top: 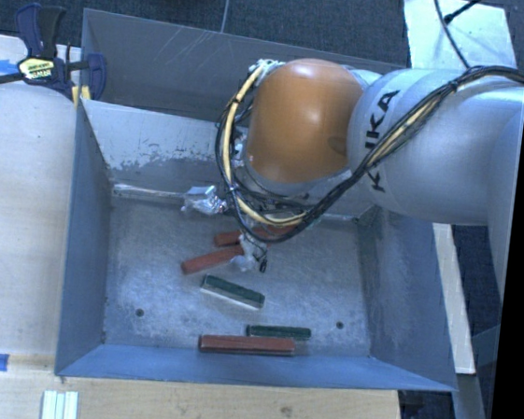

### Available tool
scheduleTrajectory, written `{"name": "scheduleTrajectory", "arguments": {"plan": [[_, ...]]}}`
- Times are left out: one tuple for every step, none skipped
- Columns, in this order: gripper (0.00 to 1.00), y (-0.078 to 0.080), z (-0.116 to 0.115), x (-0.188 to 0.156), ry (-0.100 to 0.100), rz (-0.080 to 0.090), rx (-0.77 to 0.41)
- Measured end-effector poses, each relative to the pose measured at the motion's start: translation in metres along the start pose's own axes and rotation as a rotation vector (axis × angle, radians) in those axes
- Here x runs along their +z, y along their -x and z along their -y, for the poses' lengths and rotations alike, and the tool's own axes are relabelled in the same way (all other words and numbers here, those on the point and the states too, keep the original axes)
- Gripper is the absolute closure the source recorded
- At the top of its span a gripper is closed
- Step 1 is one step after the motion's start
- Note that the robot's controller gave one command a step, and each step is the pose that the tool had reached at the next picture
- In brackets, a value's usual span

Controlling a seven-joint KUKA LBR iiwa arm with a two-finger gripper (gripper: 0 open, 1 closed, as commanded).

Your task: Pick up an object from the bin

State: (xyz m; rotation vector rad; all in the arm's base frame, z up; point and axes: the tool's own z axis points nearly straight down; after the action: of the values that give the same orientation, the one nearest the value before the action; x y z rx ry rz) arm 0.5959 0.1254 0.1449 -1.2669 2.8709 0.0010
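Observation:
My gripper (250,255) reaches down under the arm's orange cover into the middle of the bin. Its tip sits at the right end of a red-brown bar (205,263) that lies slanted on the floor. A shorter red-brown piece (227,239) lies just above that bar, partly hidden by the gripper. A dark green bar (232,292) lies right below the tip. Whether anything is held is hidden by the wrist.
Near the front wall lie another green bar (278,332) and a long red-brown bar (246,345). A crumpled silvery thing (204,202) rests at the back wall's foot. The arm and its cables cover the back right of the bin.

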Motion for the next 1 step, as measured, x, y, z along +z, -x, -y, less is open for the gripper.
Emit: {"name": "scheduleTrajectory", "arguments": {"plan": [[1.0,-0.0001,0.0001,0.0,0.0,-0.001,0.001]]}}
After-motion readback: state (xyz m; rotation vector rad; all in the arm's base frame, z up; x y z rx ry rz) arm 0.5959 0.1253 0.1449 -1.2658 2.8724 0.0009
